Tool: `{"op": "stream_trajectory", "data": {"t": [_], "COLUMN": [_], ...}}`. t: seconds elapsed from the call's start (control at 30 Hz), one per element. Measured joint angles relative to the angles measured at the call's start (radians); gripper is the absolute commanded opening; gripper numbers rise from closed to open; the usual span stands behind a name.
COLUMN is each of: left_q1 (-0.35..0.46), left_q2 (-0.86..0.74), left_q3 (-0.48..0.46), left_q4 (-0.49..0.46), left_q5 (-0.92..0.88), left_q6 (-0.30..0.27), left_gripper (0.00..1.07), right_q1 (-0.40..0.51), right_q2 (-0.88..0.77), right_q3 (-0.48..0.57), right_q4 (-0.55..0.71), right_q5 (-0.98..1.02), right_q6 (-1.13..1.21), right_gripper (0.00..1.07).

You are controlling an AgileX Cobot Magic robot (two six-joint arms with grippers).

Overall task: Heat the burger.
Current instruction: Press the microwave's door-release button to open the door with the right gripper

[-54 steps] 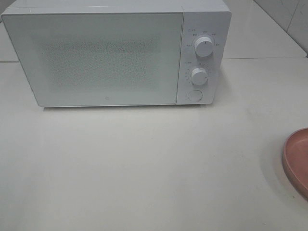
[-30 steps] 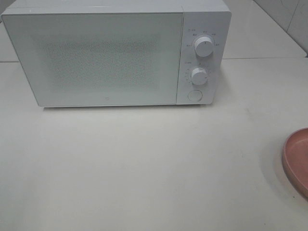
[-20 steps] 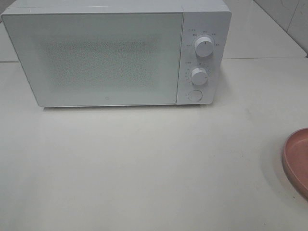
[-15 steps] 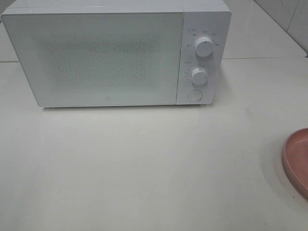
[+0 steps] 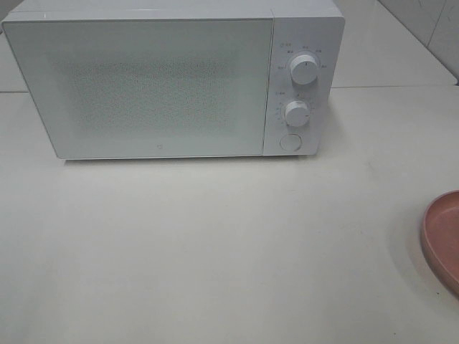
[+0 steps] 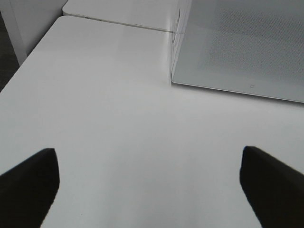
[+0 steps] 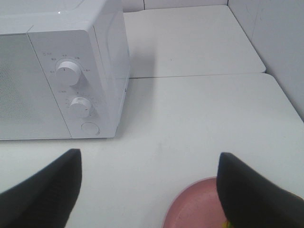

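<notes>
One microwave (image 5: 158,86), two dials (image 5: 305,69), one button (image 5: 290,142), dial markings illegible, one pink plate (image 5: 443,240), my left gripper (image 6: 149,190) and right gripper (image 7: 149,190) both released.

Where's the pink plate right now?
The pink plate sits on the table at the right edge of the exterior high view, partly cut off, nearer the camera than the microwave and well apart from it.

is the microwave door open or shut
Shut: the microwave door sits flush against the control panel, with no gap and the inside hidden.
</notes>
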Motion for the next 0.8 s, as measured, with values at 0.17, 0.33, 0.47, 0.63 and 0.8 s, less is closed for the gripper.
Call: {"op": "stream_trajectory", "data": {"t": [0.17, 0.33, 0.47, 0.63, 0.8], "left_q1": [0.0, 0.0, 0.0, 0.0, 0.0], "left_q2": [0.0, 0.0, 0.0, 0.0, 0.0], "left_q3": [0.0, 0.0, 0.0, 0.0, 0.0], "left_q4": [0.0, 0.0, 0.0, 0.0, 0.0], "left_q5": [0.0, 0.0, 0.0, 0.0, 0.0], "left_q6": [0.0, 0.0, 0.0, 0.0, 0.0], "left_gripper": [0.98, 0.98, 0.98, 0.98, 0.98], "right_q1": [0.0, 0.0, 0.0, 0.0, 0.0], "right_q2": [0.071, 0.152, 0.211, 0.308, 0.383], "right_q3": [0.045, 0.061, 0.061, 0.061, 0.069], "right_q4": [0.0, 0.0, 0.0, -0.002, -0.026], "right_q5": [-0.155, -0.274, -0.337, -0.448, -0.56], "right_q6": [0.0, 0.001, 0.001, 0.001, 0.001], "right_gripper": [0.73, 0.73, 0.73, 0.73, 0.73]}}
